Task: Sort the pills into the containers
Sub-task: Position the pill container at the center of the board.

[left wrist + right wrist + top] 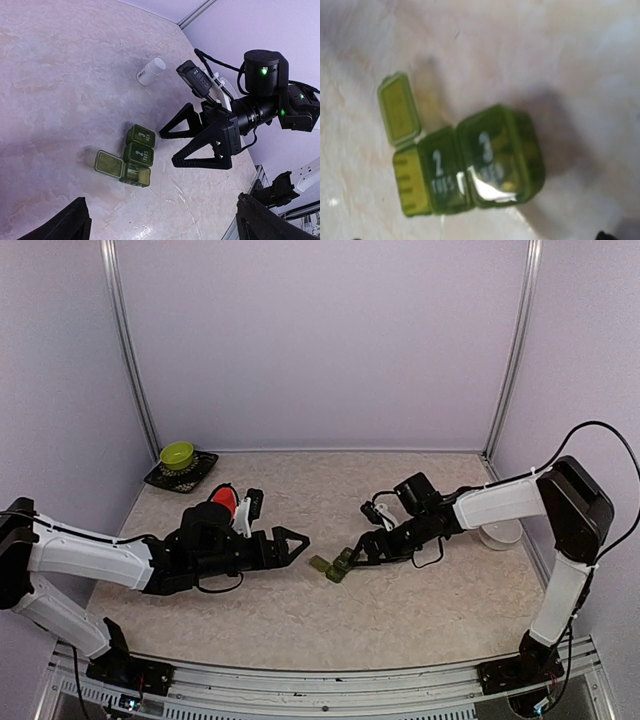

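Here, marbled table (420,625), lilac walls (320,340), green containers (138,155)

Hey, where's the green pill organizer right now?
In the top view the green pill organizer sits near the centre of the table, close beside the right pincer, with the left pincer a little farther off on its left.

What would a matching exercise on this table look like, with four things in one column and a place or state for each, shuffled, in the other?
Things:
1. end compartment
2. compartment marked 2
3. green bowl
4. white bowl

Place or state:
A. on the dark tray in the far left corner
B. lid shut
C. beside the right arm, on the right side
D. lid open

Pairs: 1-D, 2-B, 3-A, 4-C
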{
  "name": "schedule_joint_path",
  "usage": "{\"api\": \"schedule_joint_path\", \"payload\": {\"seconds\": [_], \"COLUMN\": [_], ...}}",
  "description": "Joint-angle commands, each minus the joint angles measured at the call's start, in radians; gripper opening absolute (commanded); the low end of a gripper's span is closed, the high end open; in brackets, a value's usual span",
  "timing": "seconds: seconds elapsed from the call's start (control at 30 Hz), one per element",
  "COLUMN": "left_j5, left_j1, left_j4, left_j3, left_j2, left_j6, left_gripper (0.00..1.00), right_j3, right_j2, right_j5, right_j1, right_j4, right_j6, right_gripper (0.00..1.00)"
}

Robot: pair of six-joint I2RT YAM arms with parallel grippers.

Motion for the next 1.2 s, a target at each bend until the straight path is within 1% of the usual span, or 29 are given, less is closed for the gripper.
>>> {"api": "schedule_joint_path", "payload": {"seconds": [0.0,0.37,0.67,0.83,0.97,1.1,1.17], "left_j5": [-0.042,-0.065,-0.066,-0.064,-0.069,-0.095,-0.136], "left_j1": [-0.004,-0.003,0.003,0.006,0.006,0.006,0.007], "left_j4": [-0.040,-0.062,-0.063,-0.068,-0.117,-0.176,-0.242], "left_j3": [0.026,0.008,-0.002,0.007,0.043,0.101,0.163], "left_j2": [-0.033,-0.063,-0.078,-0.072,-0.063,-0.063,-0.049], "left_j6": [0.045,0.047,0.047,0.058,0.084,0.134,0.160], "left_gripper": [0.99,0.99,0.99,0.99,0.99,0.99,0.99], "right_j3": [-0.020,0.113,0.180,0.170,0.148,0.090,0.048], "right_j2": [-0.008,0.133,0.179,0.167,0.130,0.039,-0.022], "right_j5": [-0.053,-0.101,-0.114,-0.115,-0.088,-0.061,-0.042], "right_j1": [0.033,0.091,0.128,0.133,0.128,0.084,0.052], "right_j4": [0.004,0.014,-0.002,-0.003,-0.023,-0.024,-0.014], "right_j6": [-0.021,-0.037,-0.038,-0.038,-0.054,-0.077,-0.095], "right_gripper": [1.00,1.00,1.00,1.00,1.00,1.00,1.00]}}
